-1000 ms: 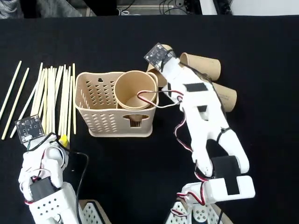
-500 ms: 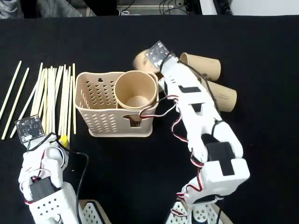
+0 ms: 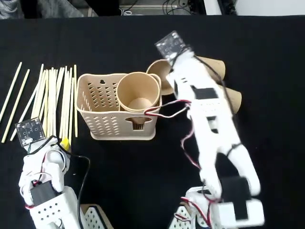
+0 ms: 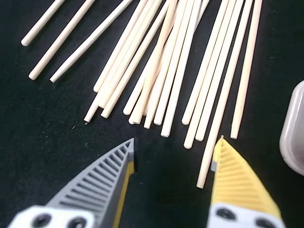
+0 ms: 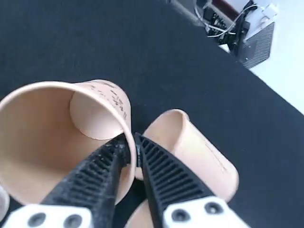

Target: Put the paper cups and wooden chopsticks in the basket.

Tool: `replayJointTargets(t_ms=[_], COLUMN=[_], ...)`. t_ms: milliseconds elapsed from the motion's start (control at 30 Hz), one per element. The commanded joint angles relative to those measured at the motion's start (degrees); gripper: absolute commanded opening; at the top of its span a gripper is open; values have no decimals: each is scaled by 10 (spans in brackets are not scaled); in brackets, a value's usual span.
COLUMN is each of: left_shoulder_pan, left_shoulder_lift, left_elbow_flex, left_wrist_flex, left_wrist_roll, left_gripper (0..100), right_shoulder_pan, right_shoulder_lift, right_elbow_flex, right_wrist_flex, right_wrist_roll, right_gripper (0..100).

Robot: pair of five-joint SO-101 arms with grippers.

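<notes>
Overhead look at a black table (image 3: 267, 43). At far left, a loose spread of pale wooden chopsticks (image 3: 52, 95) lies flat, long axes running away from the robot, with a few strays further left. The left end effector (image 4: 175, 141) sits just short of their near ends, its grey and yellow fingers wide apart and holding nothing. The sticks point straight away from its gap, so the left arm is clearly the nearer one for them. In the middle, just right of the chopsticks, stands a beige perforated basket (image 3: 95, 126) with one upright cup (image 3: 139, 102) already inside its right half. Right of that, the right end effector (image 5: 129, 141) is pinched closed on the wall of a tilted cup (image 3: 159, 71), one finger inside the mouth and one outside. This tilted cup is tan paper with a rolled rim, its mouth turned up and toward the basket. It is just beside the basket's far right corner, close to the upright cup's rim. The basket therefore lies to the left of the right end effector, so the coming move likely calls for a short carry leftward over the rim, turning the cup mouth-up. Furthest right, a farther spare cup (image 3: 218, 67) and a nearer spare cup (image 3: 233, 99) lie on their sides, partly hidden by the right arm
</notes>
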Motion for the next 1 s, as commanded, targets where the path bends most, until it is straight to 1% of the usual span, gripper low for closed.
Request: replayJointTargets(t_ms=[0, 100, 200, 400, 500, 567, 667, 767, 967], left_shoulder_pan=[6, 6, 6, 6, 6, 6, 6, 5, 6], left_shoulder_lift=[-4, -4, -4, -4, -4, -4, -4, -4, -4], left_elbow_flex=[-2, -2, 0, 0, 0, 0, 0, 0, 0], left_wrist_flex=[-9, -9, -10, -10, -10, -10, -9, -9, -9], left_wrist_roll=[-4, -4, -4, -4, -4, -4, -4, -4, -4], left_gripper=[261, 261, 261, 261, 261, 260, 260, 259, 259], right_shoulder_pan=[45, 79, 84, 41, 18, -12, -76, -128, -171], right_shoulder_lift=[-84, -130, -172, -231, -240, -240, -239, -238, -224], right_elbow_flex=[-64, -126, -201, -365, -456, -508, -562, -574, -515], right_wrist_flex=[64, 149, 267, 497, 576, 623, 678, 701, 687], right_wrist_roll=[-63, -116, -145, -171, -175, -175, -175, -175, -174], right_gripper=[12, 12, 12, 12, 12, 12, 12, 12, 12])
